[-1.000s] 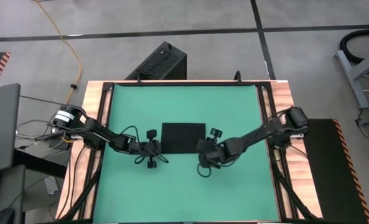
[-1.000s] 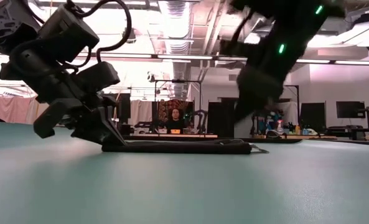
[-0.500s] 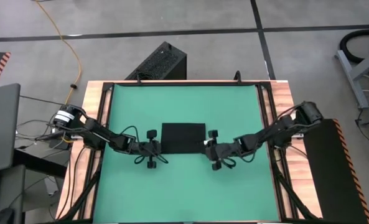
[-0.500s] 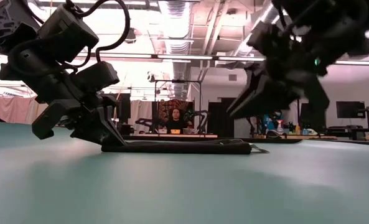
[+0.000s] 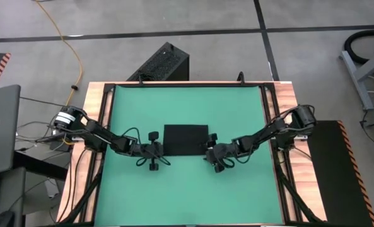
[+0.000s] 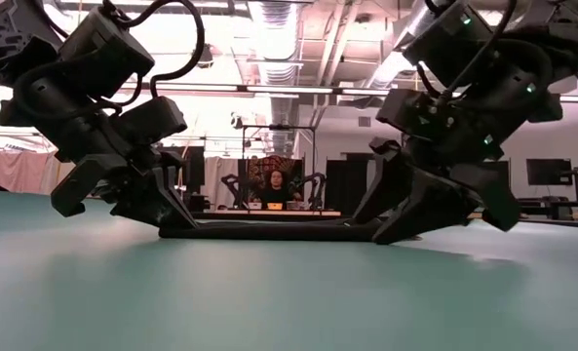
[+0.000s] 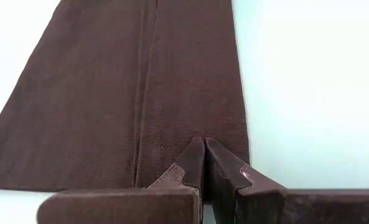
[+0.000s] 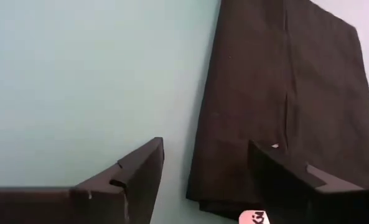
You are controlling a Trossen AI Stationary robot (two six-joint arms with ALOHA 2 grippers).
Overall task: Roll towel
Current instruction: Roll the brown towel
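The towel (image 5: 186, 139) is a flat black folded rectangle lying on the middle of the green table (image 5: 187, 195). My left gripper (image 5: 159, 150) is shut at the towel's left end, close to the near corner. My right gripper (image 5: 210, 151) stands open and low at the towel's right end, astride its near corner (image 8: 200, 198). One of its fingers (image 8: 140, 171) is over bare table and the other (image 8: 277, 171) over the cloth. In the low view the towel (image 6: 279, 230) shows as a thin dark strip between both grippers. My left gripper sets its shut fingertips (image 7: 203, 149) on the towel's top face (image 7: 196, 127), just inside the left end near the near edge. It comes slanting down from the table's left. The towel lies flat; whether cloth is caught between the tips I cannot tell. Whether my right gripper touches the towel I cannot tell.
A hard black ribbed box (image 5: 161, 63) stands on the floor beyond the table's far edge. Wooden rails (image 5: 281, 107) border the green mat on both sides. A person (image 6: 272, 185) sits in the room far behind the table.
My right gripper came down at the towel's right near corner, with its fingers spread wider. The towel and my left gripper stayed where they were.
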